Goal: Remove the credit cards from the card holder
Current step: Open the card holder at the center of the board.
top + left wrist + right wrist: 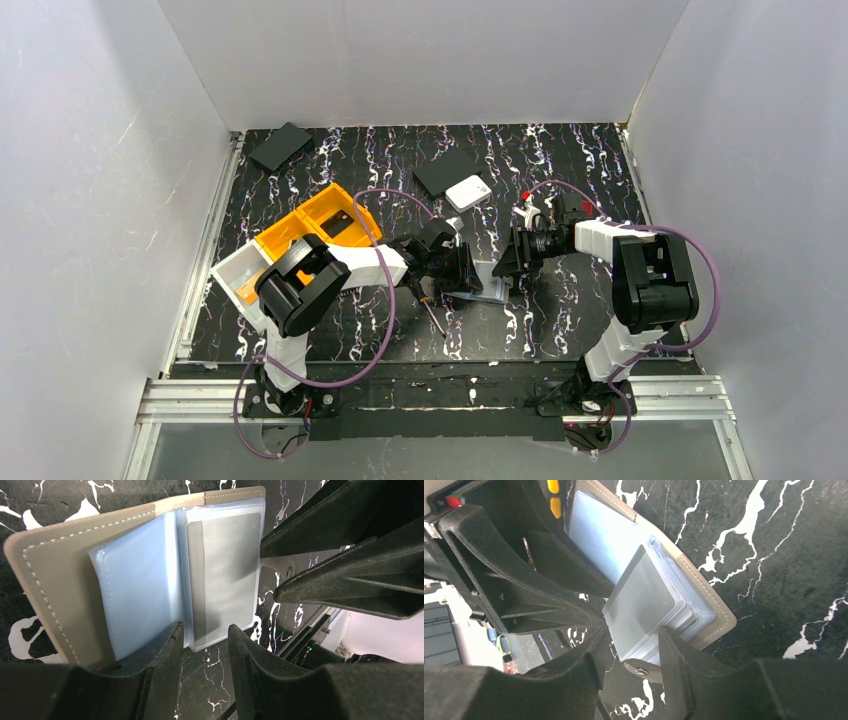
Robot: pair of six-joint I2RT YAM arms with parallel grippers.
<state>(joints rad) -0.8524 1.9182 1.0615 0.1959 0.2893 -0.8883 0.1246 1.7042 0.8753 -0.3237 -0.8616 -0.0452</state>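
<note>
The taupe card holder [488, 288] lies open on the table between my two grippers. In the left wrist view its cover [55, 575] holds pale blue sleeves and a greyish credit card [227, 570] inside a clear sleeve. My left gripper [206, 632] is open, one finger over the blue sleeve, the other beside the sleeve's edge. My right gripper [631, 640] is open, with the card's sleeve [641, 600] and the snap tab [641, 670] between its fingers. In the top view the left gripper [470, 272] and right gripper [508, 262] face each other closely.
An orange bin [310, 228] with a white bin [240, 272] stands at the left. A screwdriver [432, 315] lies below the left gripper. A white square box [468, 192] and flat black rectangles [281, 145] [443, 170] lie at the back.
</note>
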